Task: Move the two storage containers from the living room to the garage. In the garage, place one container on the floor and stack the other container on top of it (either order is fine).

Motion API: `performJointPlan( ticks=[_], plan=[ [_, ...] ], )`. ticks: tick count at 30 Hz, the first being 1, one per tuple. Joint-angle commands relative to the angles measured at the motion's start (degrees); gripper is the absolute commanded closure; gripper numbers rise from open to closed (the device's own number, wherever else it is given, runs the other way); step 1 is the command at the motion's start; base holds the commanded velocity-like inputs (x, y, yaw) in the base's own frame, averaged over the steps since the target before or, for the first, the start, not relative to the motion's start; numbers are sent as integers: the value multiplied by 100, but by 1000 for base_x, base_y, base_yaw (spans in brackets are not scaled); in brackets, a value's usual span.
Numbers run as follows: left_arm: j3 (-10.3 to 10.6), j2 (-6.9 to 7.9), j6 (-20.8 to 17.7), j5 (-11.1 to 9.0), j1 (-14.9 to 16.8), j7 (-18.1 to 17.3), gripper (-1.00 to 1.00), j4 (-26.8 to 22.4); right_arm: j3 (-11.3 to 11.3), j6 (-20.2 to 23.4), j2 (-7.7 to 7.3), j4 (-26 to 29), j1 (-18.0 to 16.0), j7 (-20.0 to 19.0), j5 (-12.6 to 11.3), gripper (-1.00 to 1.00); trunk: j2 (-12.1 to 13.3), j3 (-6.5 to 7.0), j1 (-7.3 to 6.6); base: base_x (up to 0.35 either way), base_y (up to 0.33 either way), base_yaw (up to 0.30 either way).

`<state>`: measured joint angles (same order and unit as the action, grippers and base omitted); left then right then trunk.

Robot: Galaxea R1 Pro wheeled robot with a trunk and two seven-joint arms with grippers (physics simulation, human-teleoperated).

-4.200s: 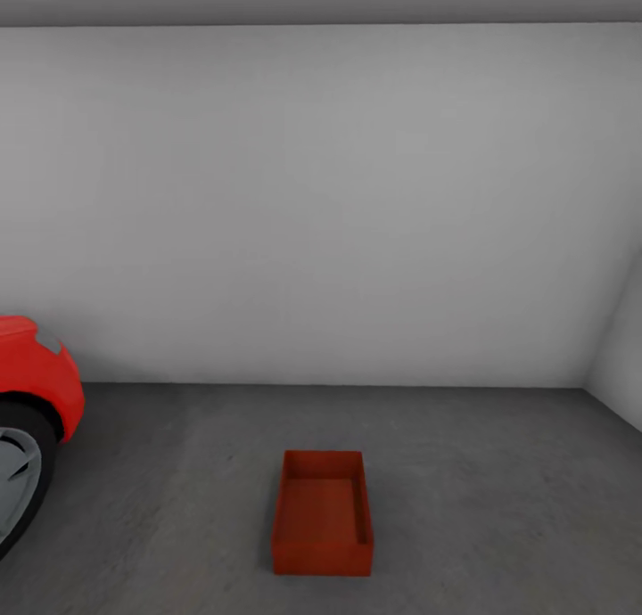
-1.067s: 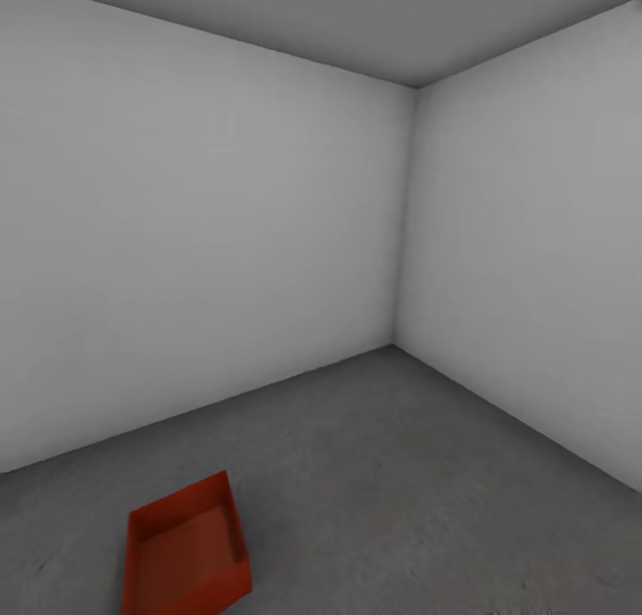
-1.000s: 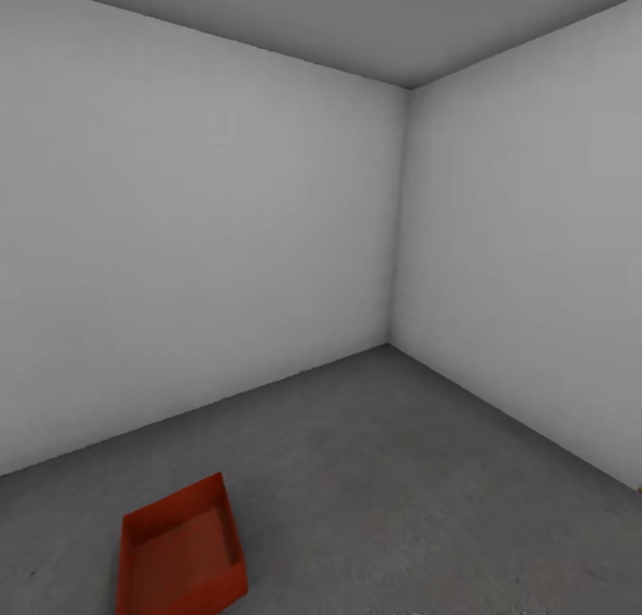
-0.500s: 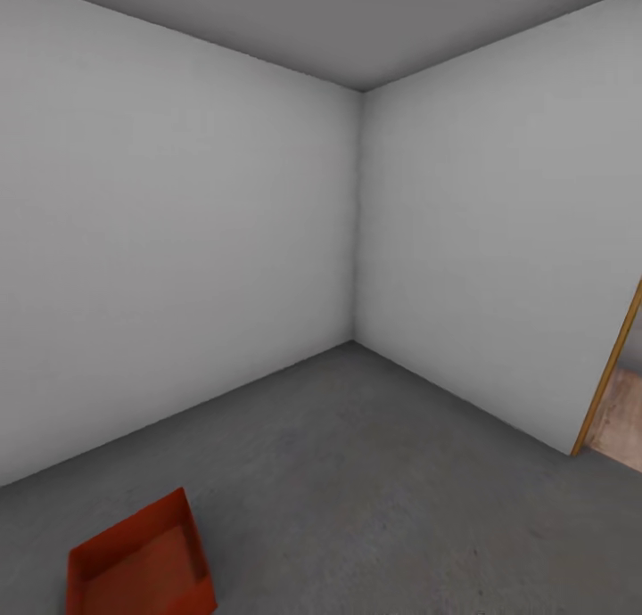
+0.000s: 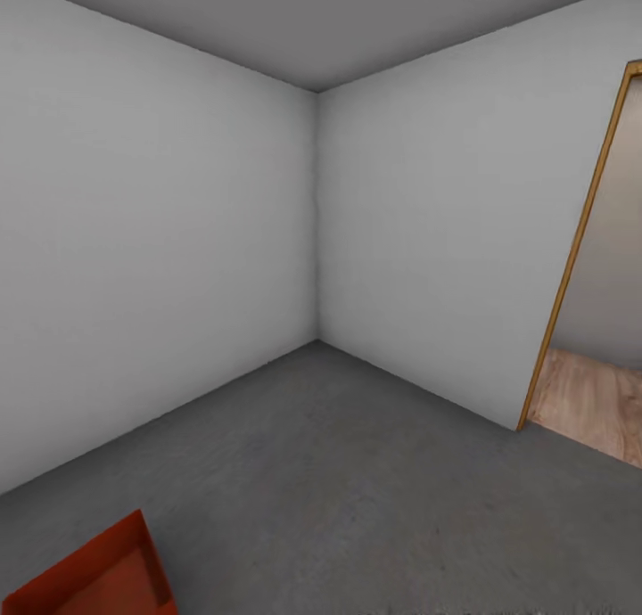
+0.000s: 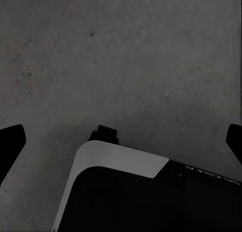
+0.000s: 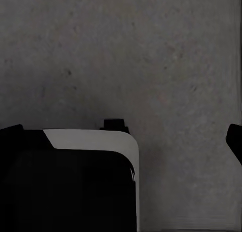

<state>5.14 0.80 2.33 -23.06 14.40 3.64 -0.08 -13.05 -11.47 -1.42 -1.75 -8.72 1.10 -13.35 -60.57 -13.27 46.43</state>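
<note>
Both jaws wide and empty over garage concrete; one bin at head view's lower-left corner.

Left gripper (image 6: 121, 141): jaws wide, dark fingertips (image 6: 10, 143) at the two frame edges, nothing between them, grey mottled floor (image 6: 126, 55) below and a white-edged black part of the robot's body (image 6: 121, 191) near. Right gripper (image 7: 121, 138): same, jaws wide, empty, a black and white body part under it. Head view: one orange-red storage container (image 5: 98, 579) sits on the concrete floor, cropped by the frame's bottom-left corner, open side up. White walls (image 5: 160, 241) meet in a corner ahead. At right, a tan wooden door frame (image 5: 571, 258) opens onto light wood plank flooring (image 5: 597, 401).
</note>
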Motion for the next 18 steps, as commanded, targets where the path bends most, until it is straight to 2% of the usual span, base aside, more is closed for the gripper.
performJointPlan(
  ticks=[1,18],
  plan=[
    [49,0,13,-43,2,14,-100,-1,-48,-31,2,-19,-8,4,-48,-100,-5,-7,0,0,0,-293],
    [48,11,13,-43,2,14,-100,-1,-48,0,17,-19,-8,27,-54,-100,-5,-7,0,0,0,-294]
  ],
)
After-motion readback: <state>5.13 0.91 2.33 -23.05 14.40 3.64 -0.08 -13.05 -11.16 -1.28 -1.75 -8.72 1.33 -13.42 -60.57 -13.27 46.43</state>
